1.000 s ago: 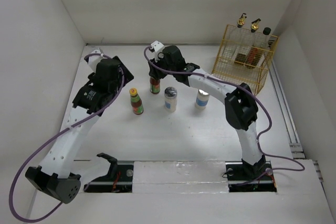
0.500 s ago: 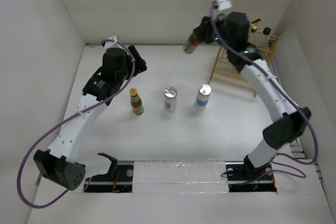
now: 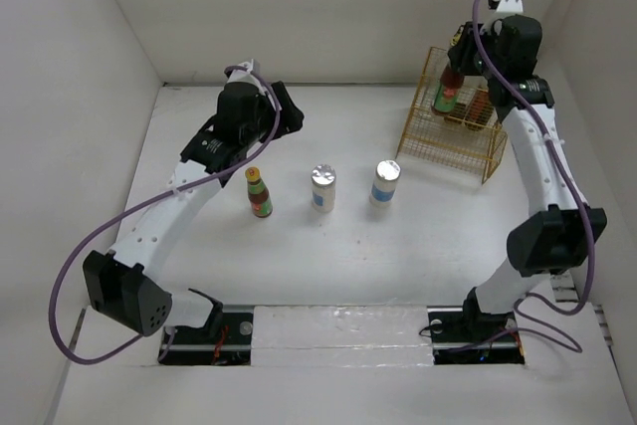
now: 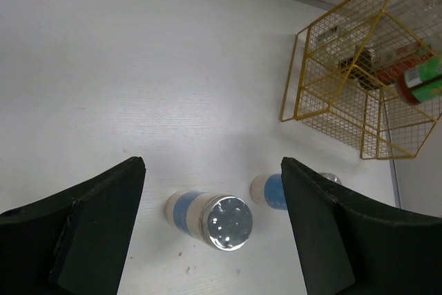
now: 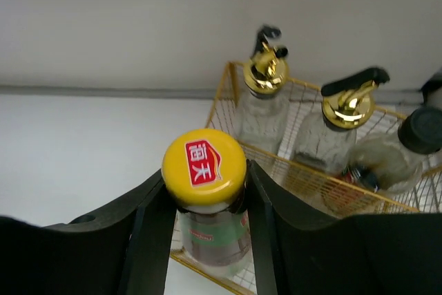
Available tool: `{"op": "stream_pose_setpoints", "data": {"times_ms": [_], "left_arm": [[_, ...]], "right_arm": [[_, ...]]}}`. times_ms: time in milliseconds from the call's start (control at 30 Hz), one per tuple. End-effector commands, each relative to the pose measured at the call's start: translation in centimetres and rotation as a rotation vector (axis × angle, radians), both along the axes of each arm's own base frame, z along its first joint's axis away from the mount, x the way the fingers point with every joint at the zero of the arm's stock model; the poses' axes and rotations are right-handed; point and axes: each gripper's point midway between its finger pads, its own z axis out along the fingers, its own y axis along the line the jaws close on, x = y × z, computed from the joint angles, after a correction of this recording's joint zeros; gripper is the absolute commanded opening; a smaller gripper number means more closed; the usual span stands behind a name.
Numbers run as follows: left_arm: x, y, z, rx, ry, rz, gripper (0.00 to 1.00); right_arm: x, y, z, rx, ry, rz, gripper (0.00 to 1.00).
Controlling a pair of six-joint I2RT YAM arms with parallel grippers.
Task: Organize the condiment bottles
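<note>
My right gripper (image 3: 460, 59) is shut on a red-labelled sauce bottle (image 3: 448, 93) with a yellow cap (image 5: 204, 166), holding it by the neck over the near left part of the yellow wire rack (image 3: 428, 138). A second sauce bottle (image 3: 260, 192) stands on the table at the left. Two white shakers with silver lids stand to its right, one (image 3: 323, 188) in the middle and one (image 3: 385, 182) further right. My left gripper (image 3: 291, 116) is open above the table; in its wrist view the shakers (image 4: 210, 216) (image 4: 275, 190) lie below its fingers.
The rack (image 5: 276, 170) holds clear bottles, two with gold pourers (image 5: 266, 74) (image 5: 349, 105) and one with a black cap (image 5: 421, 129). White walls close the table at the back and both sides. The arm bases sit at the near edge.
My right arm has lifted the sauce bottle from the table's middle and carried it right to above the rack. My left arm has swung right and toward the back.
</note>
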Motion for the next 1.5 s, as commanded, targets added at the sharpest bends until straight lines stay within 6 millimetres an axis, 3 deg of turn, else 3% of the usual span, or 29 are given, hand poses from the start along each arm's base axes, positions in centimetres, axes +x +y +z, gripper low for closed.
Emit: {"op": "stream_pose_setpoints", "data": {"times_ms": [0,200,233,300,400,467,600,767,833,867,900,1000,1100,1200,1233,1333,1367,1467], "left_arm": [[0.5,-1.4,3.6,-0.052,-0.099,-0.060,0.76],[1.2,-2.1,3.9,-0.063,-0.108,-0.077,0.77],[1.2,-2.1,3.9,-0.063,-0.108,-0.077,0.77],[1.2,-2.1,3.9,-0.063,-0.108,-0.077,0.77],[1.3,-2.4,3.5,-0.062,-0.098,-0.086,0.77],[1.3,-2.4,3.5,-0.062,-0.098,-0.086,0.77],[1.3,-2.4,3.5,-0.070,-0.095,-0.083,0.77],[1.3,-2.6,3.4,-0.069,-0.085,-0.091,0.77],[1.3,-2.6,3.4,-0.069,-0.085,-0.091,0.77],[1.3,-2.6,3.4,-0.069,-0.085,-0.091,0.77],[1.3,-2.4,3.2,-0.061,-0.077,-0.081,0.77],[1.2,-2.3,2.5,-0.054,-0.060,-0.081,0.77],[1.2,-2.3,2.5,-0.054,-0.060,-0.081,0.77],[1.1,-2.5,2.5,-0.058,-0.058,-0.092,0.77],[1.2,-2.6,2.2,-0.054,-0.049,-0.092,0.77],[1.4,-2.8,2.2,-0.058,-0.048,-0.102,0.77],[1.4,-2.8,2.2,-0.058,-0.048,-0.102,0.77],[1.5,-2.7,2.6,-0.058,-0.058,-0.093,0.77]], "right_arm": [[0.6,-0.6,4.6,0.028,-0.138,0.004,0.07],[2.6,-2.1,2.5,0.024,-0.118,-0.045,0.07],[2.6,-2.3,3.3,0.023,-0.141,-0.056,0.07],[3.4,-2.3,2.5,0.023,-0.125,-0.056,0.07],[3.7,-2.4,3.1,0.021,-0.149,-0.080,0.07],[4.4,-2.2,1.6,0.005,-0.120,-0.088,0.07],[5.3,-2.2,0.6,0.003,-0.126,-0.108,0.07],[7.2,-2.0,2.5,-0.005,-0.169,-0.121,0.06],[7.3,-1.6,0.1,-0.021,-0.117,-0.122,0.06],[7.0,-1.1,-0.1,-0.021,-0.121,-0.122,0.06],[6.6,-0.7,-2.6,-0.038,-0.079,-0.118,0.06],[6.0,-1.0,-6.6,-0.050,-0.009,-0.129,0.06],[5.8,-1.0,-8.6,-0.055,0.028,-0.128,0.07],[5.7,-0.8,-10.0,-0.055,0.052,-0.114,0.15],[5.7,-0.8,-11.3,-0.059,0.078,-0.113,0.20],[5.5,-0.8,-12.0,-0.061,0.092,-0.113,0.31],[5.4,-0.6,-12.5,-0.060,0.101,-0.104,0.43],[5.3,-0.4,-11.2,-0.055,0.082,-0.094,0.64]]}}
